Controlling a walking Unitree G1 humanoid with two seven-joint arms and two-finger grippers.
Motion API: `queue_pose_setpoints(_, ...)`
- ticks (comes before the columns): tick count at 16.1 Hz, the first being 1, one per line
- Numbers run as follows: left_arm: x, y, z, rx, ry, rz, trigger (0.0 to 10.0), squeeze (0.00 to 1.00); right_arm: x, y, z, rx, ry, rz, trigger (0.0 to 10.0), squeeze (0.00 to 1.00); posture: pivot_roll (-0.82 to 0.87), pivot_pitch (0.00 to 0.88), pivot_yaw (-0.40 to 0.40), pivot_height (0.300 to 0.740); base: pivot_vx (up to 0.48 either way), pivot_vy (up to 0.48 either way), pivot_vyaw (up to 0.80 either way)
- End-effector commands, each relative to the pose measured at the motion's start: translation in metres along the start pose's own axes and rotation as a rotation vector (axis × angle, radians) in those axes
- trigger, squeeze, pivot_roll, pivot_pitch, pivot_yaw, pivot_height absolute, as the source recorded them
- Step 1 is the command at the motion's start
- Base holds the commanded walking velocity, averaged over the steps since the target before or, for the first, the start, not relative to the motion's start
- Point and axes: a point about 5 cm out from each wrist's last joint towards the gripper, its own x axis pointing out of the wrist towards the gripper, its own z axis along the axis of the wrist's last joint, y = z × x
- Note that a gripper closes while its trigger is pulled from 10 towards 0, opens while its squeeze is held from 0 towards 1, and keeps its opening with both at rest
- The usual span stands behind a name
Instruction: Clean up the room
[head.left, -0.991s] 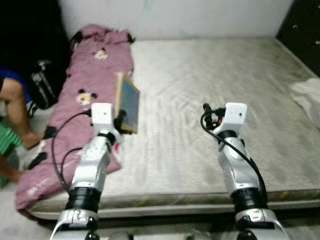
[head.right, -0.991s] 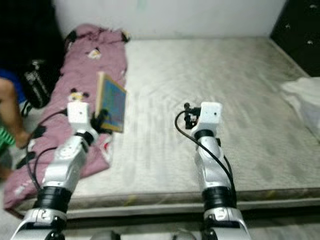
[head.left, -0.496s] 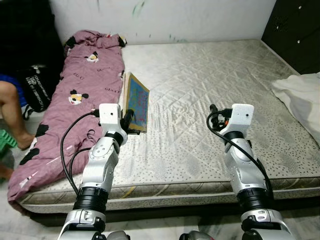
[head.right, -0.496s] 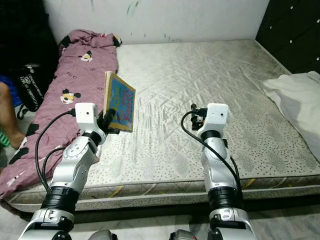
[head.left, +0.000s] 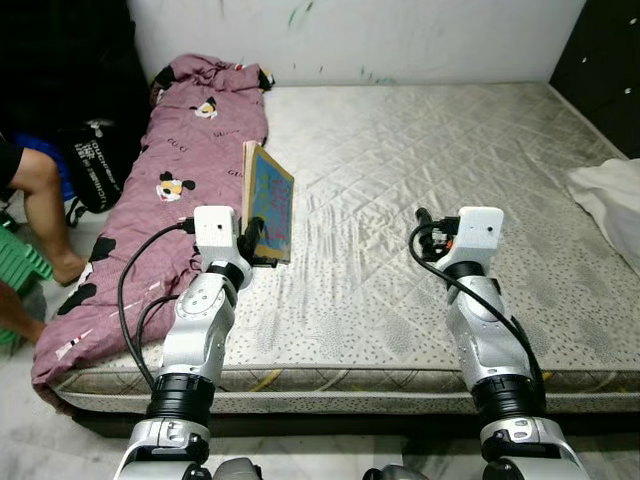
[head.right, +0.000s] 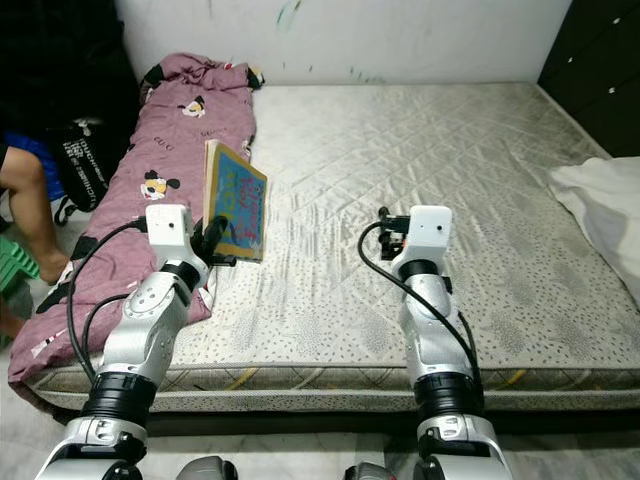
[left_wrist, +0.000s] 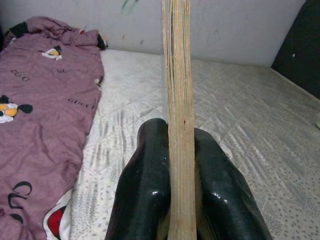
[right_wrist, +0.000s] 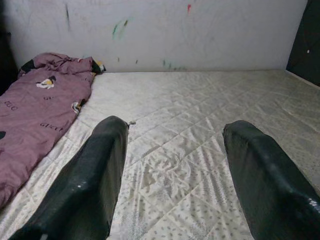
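Here, left of centre in the left eye view: left gripper (head.left: 252, 240) raised over the mattress (head.left: 420, 190), fingers (left_wrist: 145, 200) pressed tight on either side of a thin book (head.left: 268, 201), held upright on its edge, colourful blue cover facing right. Seen edge-on in the left wrist view as a pale strip of pages (left_wrist: 178, 100) rising between the two black pads. Right of centre: right gripper (head.left: 424, 222) also held above the mattress, fingers (right_wrist: 95, 180) spread wide, holding nothing, bare quilted fabric between them. Along the left side of the bed, up to the upper left of the frame: a maroon blanket (head.left: 160, 190) with cartoon prints, rumpled. At the far left edge: a seated person's leg (head.left: 45, 210), beside a black bag (head.left: 98, 170). At the right edge: a white cloth (head.left: 610, 200) on the mattress. Across the top: a pale wall (head.left: 400, 40) with small paint marks.
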Motion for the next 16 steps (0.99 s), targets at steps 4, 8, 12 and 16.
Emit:
queue_pose_setpoints(4, 0.0023, 0.0004, 0.0111, 0.004, -0.050, 0.002, 10.0, 0.00, 0.0026, 0.0052, 0.0038, -0.003, -0.013, 0.018, 10.0, 0.00, -0.02, 0.000, 0.028, 0.740, 0.000, -0.292, 0.71)
queue_pose_setpoints(8, 0.0023, 0.0004, 0.0106, 0.002, -0.048, 0.004, 10.0, 0.00, 0.0028, 0.0038, 0.0028, -0.003, -0.006, 0.012, 10.0, 0.00, -0.02, 0.000, 0.026, 0.740, 0.000, -0.321, 0.00)
queue_pose_setpoints(12, 0.0026, -0.0005, 0.0105, -0.001, -0.048, 0.001, 10.0, 0.00, 0.0030, 0.0037, 0.0025, -0.003, -0.004, 0.011, 10.0, 0.00, -0.02, 0.000, 0.026, 0.740, 0.000, -0.325, 0.00)
queue_pose_setpoints(16, 0.0028, -0.0009, 0.0102, -0.002, -0.047, 0.000, 10.0, 0.00, 0.0030, 0.0038, 0.0026, -0.006, -0.005, 0.011, 10.0, 0.00, -0.02, 0.000, 0.026, 0.740, 0.000, -0.326, 0.00)
